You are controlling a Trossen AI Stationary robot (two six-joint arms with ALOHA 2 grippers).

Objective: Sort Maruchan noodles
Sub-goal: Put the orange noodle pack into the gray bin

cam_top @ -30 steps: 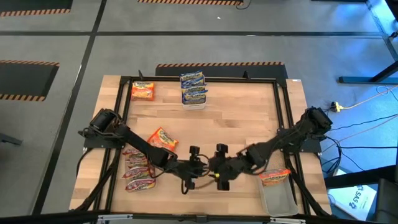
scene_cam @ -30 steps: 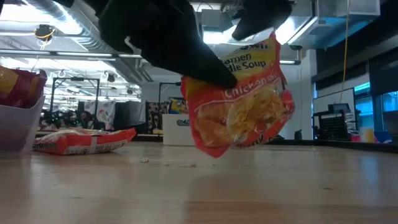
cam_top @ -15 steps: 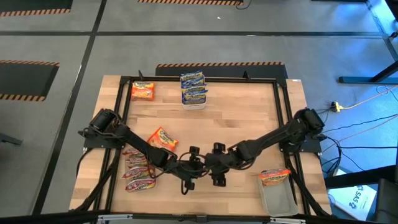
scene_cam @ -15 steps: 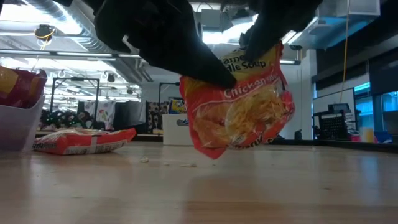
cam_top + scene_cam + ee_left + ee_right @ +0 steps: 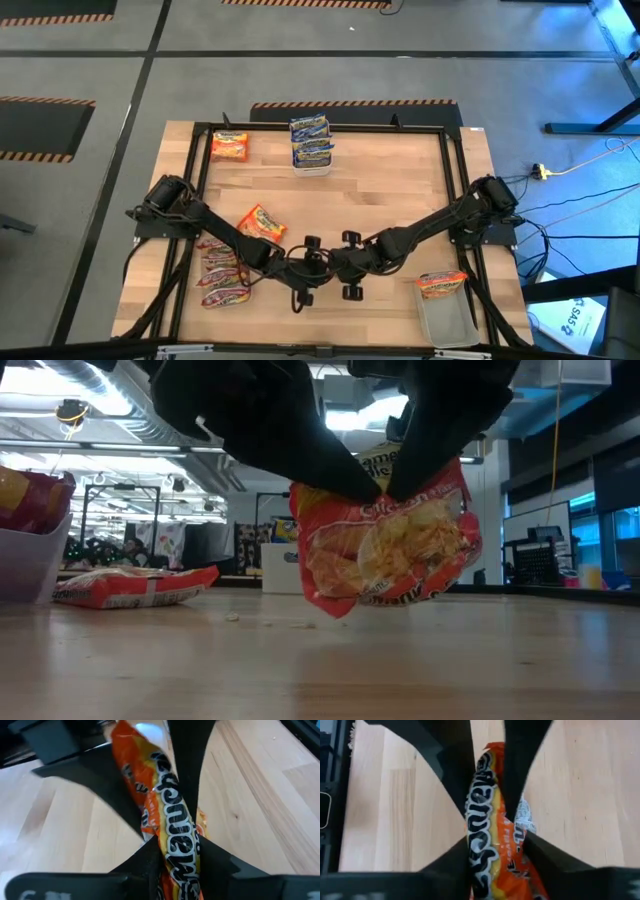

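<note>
An orange Maruchan noodle packet (image 5: 385,550) hangs upright near the middle of the table's front, with both grippers shut on its upper part. My left gripper (image 5: 308,268) reaches in from the table's left and my right gripper (image 5: 345,268) from the right, and they meet over the packet. From above the arms hide the packet. In the left wrist view the packet (image 5: 175,825) runs edge-on between my fingers; the right wrist view shows it (image 5: 487,820) the same way. My left gripper pinches the packet's top edge toward its left corner (image 5: 335,488) between its two fingers (image 5: 150,857), slanting down from the table's left. The packet hangs below, clear of the table. My right gripper pinches the packet's upper part nearer the right corner (image 5: 425,485) between its two fingers (image 5: 457,862), coming steeply from above and the right. The wrapper buckles there.
A tub with blue packets (image 5: 311,142) stands at the far edge, an orange packet (image 5: 229,147) left of it. Another orange packet (image 5: 262,222) and several red ones (image 5: 222,275) lie at the left. A tub (image 5: 447,322) holding an orange packet stands at the near right.
My right gripper has come down and toward the table's left onto the packet and shut on its upper part. The packet's top has buckled, and the packet has tilted a little. My left gripper has kept its hold.
</note>
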